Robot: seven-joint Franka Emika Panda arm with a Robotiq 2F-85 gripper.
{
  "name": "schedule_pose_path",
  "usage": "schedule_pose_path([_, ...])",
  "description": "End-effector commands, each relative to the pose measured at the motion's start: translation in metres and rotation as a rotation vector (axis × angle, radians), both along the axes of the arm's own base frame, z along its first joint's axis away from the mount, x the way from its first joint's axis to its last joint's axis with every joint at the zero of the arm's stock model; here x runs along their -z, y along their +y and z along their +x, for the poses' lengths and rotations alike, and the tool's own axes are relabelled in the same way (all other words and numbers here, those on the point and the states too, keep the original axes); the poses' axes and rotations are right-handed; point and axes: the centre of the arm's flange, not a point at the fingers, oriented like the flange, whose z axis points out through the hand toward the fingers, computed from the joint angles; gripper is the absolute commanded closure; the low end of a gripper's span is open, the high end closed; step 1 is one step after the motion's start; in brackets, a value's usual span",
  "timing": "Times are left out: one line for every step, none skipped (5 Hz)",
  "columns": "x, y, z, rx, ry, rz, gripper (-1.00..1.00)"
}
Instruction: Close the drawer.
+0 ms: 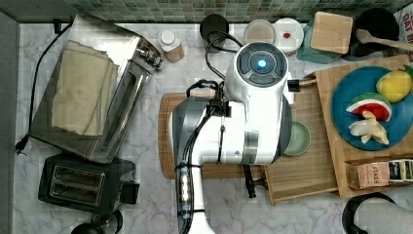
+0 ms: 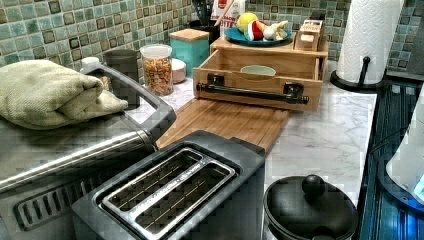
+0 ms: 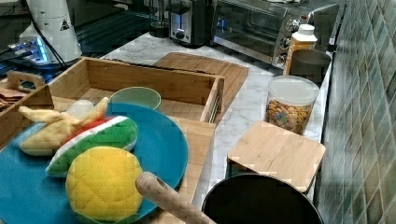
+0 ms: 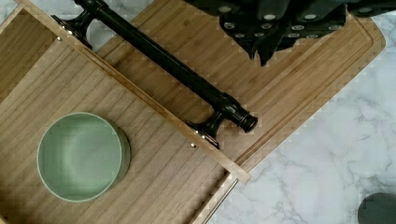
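Observation:
The drawer (image 2: pixel 260 99) is a shallow light-wood tray pulled well out from under the top board that bears the blue plate. Its long black bar handle (image 4: pixel 173 70) runs across the front wall. A pale green bowl (image 4: pixel 79 156) stands on the drawer floor (image 4: pixel 163 177). My gripper (image 4: pixel 264 53) hovers above the grooved cutting board (image 4: pixel 299 79), just in front of the handle and apart from it, its black fingers shut on nothing. In the top view my arm covers the drawer's front half (image 1: pixel 302 165), and the handle's end (image 1: pixel 251 184) sticks out beneath it.
A blue plate (image 1: pixel 341 114) with toy fruit and a tea box (image 1: pixel 377 174) sit on the top board. A toaster (image 1: pixel 83 183) and toaster oven (image 1: pixel 92 87) stand at the top view's left. A cereal jar (image 2: pixel 157 67), teal canister (image 2: pixel 190 47), paper towel roll (image 2: pixel 367 40) and black pot (image 2: pixel 310 210) stand around.

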Motion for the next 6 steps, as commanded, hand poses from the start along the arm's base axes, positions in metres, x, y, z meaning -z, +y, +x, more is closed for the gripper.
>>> schedule_pose_path([0.003,-0.002,-0.001,0.004,0.006,0.000,1.00])
schedule_pose_path([0.003,-0.002,-0.001,0.004,0.006,0.000,1.00])
schedule_pose_path([0.008,0.005,-0.010,-0.181,-0.024,0.031,1.00])
schedule_pose_path([0.016,0.016,-0.015,-0.338,-0.040,0.066,1.00])
schedule_pose_path([0.025,0.030,-0.024,-0.468,-0.064,0.117,1.00])
schedule_pose_path([0.040,0.053,-0.037,-0.620,-0.089,0.062,1.00])
